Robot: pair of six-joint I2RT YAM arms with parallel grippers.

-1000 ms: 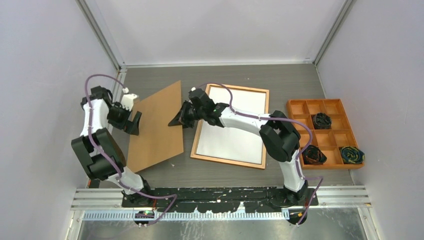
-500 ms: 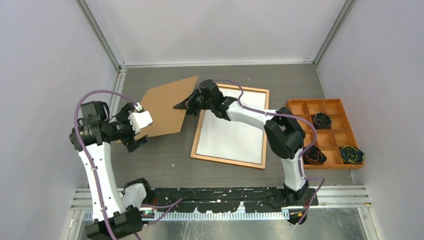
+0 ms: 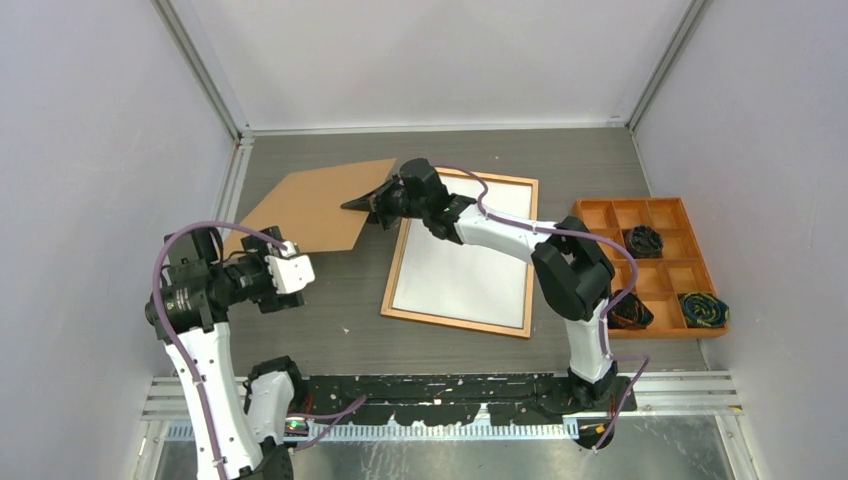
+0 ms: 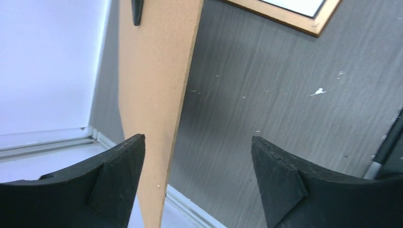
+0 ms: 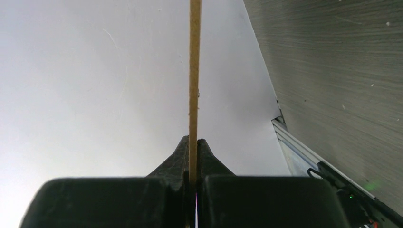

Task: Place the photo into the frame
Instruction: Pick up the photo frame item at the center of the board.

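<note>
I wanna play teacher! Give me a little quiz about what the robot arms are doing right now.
1. True or false: the left gripper is shut on the brown board.
2. What holds the board up? A: left gripper. B: right gripper. C: nothing, it lies flat.
3. Fill the gap: the frame lies flat on the ___.
Key: 1 false, its fingers are spread wide. 2 B. 3 table.
</note>
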